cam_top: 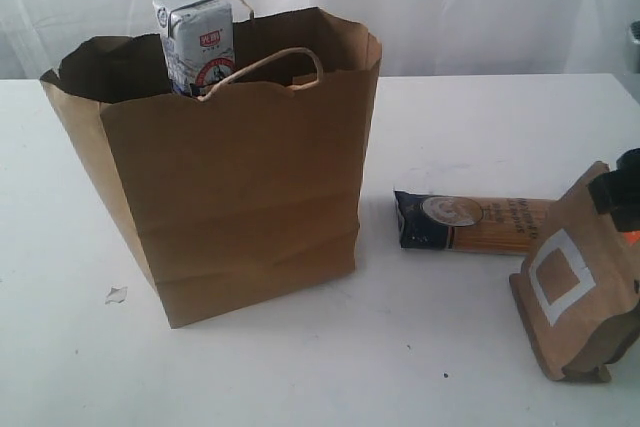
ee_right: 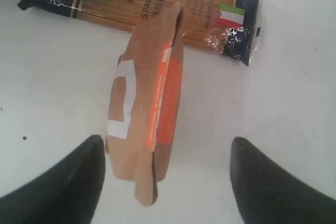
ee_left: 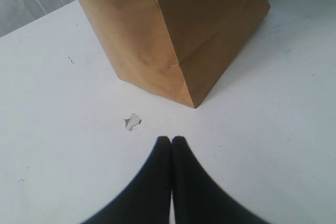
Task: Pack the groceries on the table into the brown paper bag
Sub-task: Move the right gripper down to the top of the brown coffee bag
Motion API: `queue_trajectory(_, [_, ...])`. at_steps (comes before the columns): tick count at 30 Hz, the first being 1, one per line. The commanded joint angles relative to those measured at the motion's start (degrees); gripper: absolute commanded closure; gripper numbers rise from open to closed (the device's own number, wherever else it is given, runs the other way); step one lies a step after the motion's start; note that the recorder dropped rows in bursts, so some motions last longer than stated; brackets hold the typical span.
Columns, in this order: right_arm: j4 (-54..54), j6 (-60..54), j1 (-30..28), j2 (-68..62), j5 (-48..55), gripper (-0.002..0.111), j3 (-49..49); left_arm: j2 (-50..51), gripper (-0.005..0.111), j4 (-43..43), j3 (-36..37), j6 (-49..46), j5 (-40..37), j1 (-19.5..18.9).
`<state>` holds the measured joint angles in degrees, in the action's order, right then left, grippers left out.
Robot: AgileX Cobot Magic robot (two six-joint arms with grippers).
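The brown paper bag (cam_top: 240, 167) stands open on the table (cam_top: 300, 367), and a small white-blue carton (cam_top: 195, 39) sticks up out of its top. To its right the dark-blue spaghetti packet (cam_top: 470, 224) lies flat. In front of the packet the brown pouch with the orange label (cam_top: 580, 277) stands on end, tilted. My right gripper (ee_right: 168, 141) is open above the pouch (ee_right: 147, 103), which sits nearer to one finger (ee_right: 79, 177) than to the other. My left gripper (ee_left: 171, 139) is shut and empty, well above the table near a bottom corner of the bag (ee_left: 173, 24).
A small white crumb (cam_top: 116, 295) lies on the table left of the bag, just ahead of the left fingertips (ee_left: 164, 145). The spaghetti packet (ee_right: 142, 3) lies just beyond the pouch. A white curtain hangs behind the table.
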<state>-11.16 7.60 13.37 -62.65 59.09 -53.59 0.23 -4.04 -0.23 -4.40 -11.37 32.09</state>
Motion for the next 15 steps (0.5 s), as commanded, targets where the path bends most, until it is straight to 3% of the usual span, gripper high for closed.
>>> queue_trajectory(1, [1.54,-3.41,-2.62,-4.08,-3.22,0.045,0.21,-0.23,0.106,0.30,0.23,0.10,-0.04,0.03])
queue_trajectory(12, [3.76,-8.14,-2.74,-15.98,-9.28,0.045,0.33,-0.23,0.106,0.30,0.23,0.10,-0.04,0.03])
queue_trajectory(15, [3.76,-9.23,-2.74,-18.96,-9.28,0.052,0.33,-0.23,0.106,0.30,0.23,0.10,-0.04,0.03])
